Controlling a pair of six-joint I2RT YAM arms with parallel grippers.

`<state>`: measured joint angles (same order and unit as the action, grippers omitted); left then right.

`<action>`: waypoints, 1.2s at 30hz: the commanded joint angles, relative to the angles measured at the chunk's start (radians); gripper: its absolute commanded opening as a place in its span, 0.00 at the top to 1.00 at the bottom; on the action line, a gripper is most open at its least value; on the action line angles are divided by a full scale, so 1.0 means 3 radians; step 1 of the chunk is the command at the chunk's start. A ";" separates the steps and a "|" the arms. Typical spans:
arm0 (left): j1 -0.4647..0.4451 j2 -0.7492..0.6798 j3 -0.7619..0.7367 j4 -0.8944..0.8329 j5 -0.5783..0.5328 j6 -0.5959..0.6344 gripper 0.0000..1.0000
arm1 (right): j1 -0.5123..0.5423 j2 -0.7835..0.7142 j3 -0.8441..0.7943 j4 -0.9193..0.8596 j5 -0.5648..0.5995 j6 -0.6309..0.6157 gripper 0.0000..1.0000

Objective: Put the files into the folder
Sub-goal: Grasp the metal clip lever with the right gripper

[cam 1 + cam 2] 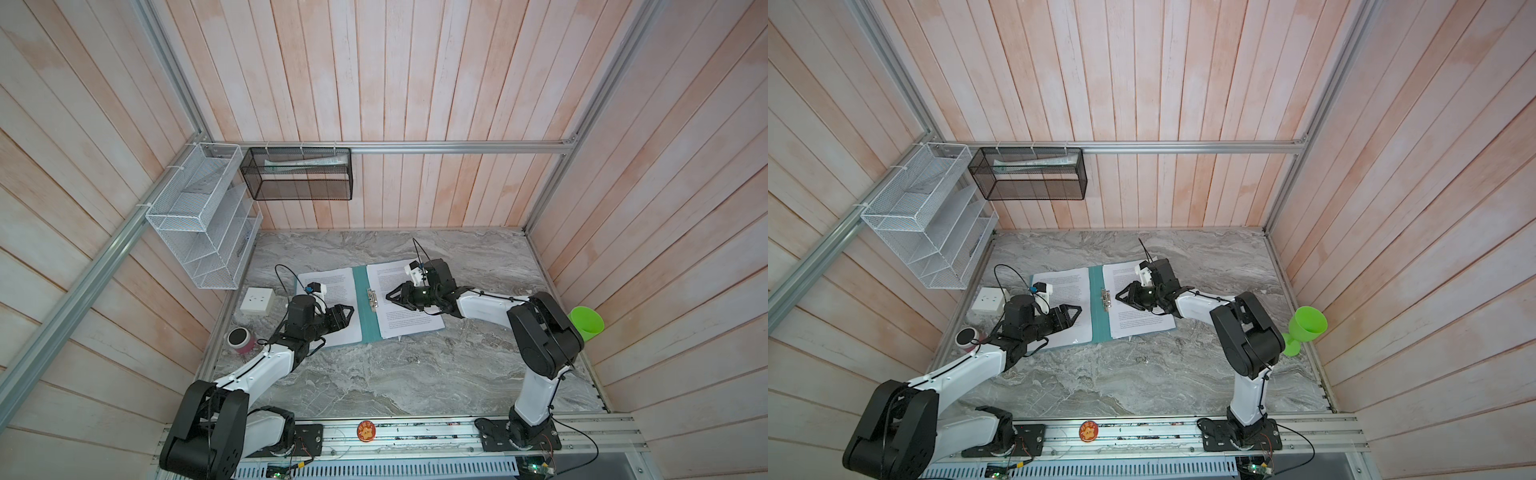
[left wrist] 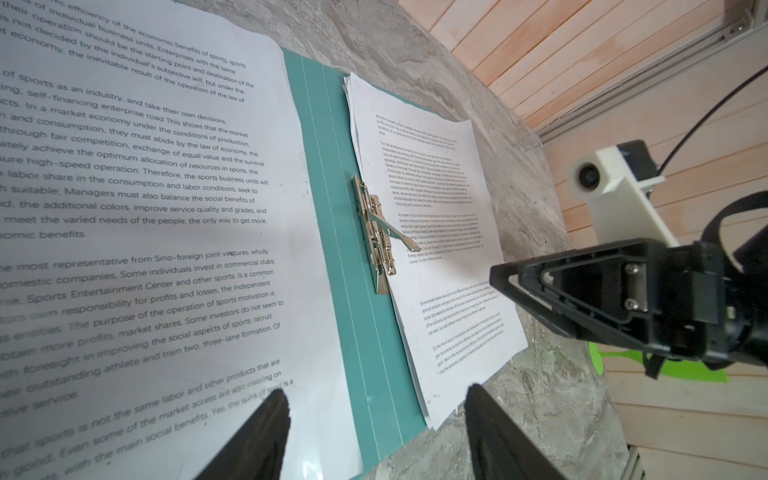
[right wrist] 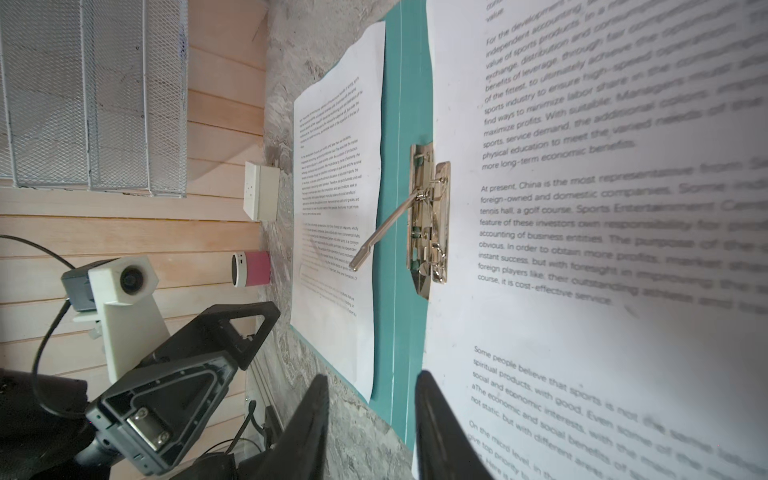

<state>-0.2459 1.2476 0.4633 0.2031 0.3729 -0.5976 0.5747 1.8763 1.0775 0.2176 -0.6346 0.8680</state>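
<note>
Hovering over the left-hand sheet, the left gripper (image 1: 347, 313) has its fingers apart and empty. Facing it across the spine, the right gripper (image 1: 392, 296) stands over the right-hand pile with a narrower gap, also holding nothing. Both point at the metal clip (image 2: 376, 237), whose lever (image 3: 386, 230) sticks up at a slant. That lever looks like the first hazard: a finger sweeping in low could catch it, or the two grippers could bump each other in the tight space above the spine.

The files are already on the open folder (image 1: 362, 324), which lies flat on the table (image 1: 374, 382). One sheet (image 1: 338, 282) lies loose on the left cover, and a slightly fanned pile (image 1: 411, 322) sits on the right with its inner edge at the clip. Thin paper lying flat gives little to pinch, so a downward press and drag would likely crease the loose sheet or push it off the cover. Folding the cover over with that sheet unsecured might let it slide out.
</note>
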 commanded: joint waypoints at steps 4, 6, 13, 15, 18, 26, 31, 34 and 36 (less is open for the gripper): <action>0.0058 0.0198 -0.0066 0.0302 0.0098 -0.0067 0.39 | 0.0079 0.0282 0.0299 0.0176 -0.0226 0.0174 0.82; 0.0058 0.0242 -0.0047 0.0337 0.0104 -0.0074 0.41 | 0.0089 0.0341 0.0350 0.0214 -0.0239 0.0222 0.85; 0.0058 0.0380 -0.0031 0.0459 0.0133 -0.0110 0.48 | 0.0111 0.0562 0.0529 0.0229 -0.0367 0.0403 0.83; 0.0058 0.0418 -0.0021 0.0471 0.0153 -0.0110 0.48 | 0.0112 0.0624 0.0545 0.0254 -0.0414 0.0447 0.82; 0.0058 0.0468 -0.0016 0.0497 0.0162 -0.0110 0.48 | 0.0114 0.0696 0.0544 0.0342 -0.0479 0.0545 0.81; 0.0063 0.0528 -0.0025 0.0528 0.0194 -0.0110 0.48 | 0.0128 0.0783 0.0554 0.0561 -0.0466 0.0715 0.80; 0.0063 0.0561 -0.0031 0.0535 0.0209 -0.0100 0.48 | 0.0130 0.0872 0.0611 0.0604 -0.0494 0.0780 0.80; 0.0068 0.0553 -0.0026 0.0525 0.0210 -0.0095 0.48 | 0.0130 0.0914 0.0616 0.0661 -0.0512 0.0843 0.80; 0.0068 0.0541 -0.0023 0.0520 0.0209 -0.0094 0.48 | 0.0128 0.0936 0.0629 0.0690 -0.0514 0.0867 0.80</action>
<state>-0.2298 1.4048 0.4561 0.3378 0.4198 -0.6296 0.6083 2.1342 1.2438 0.3885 -0.7700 1.1061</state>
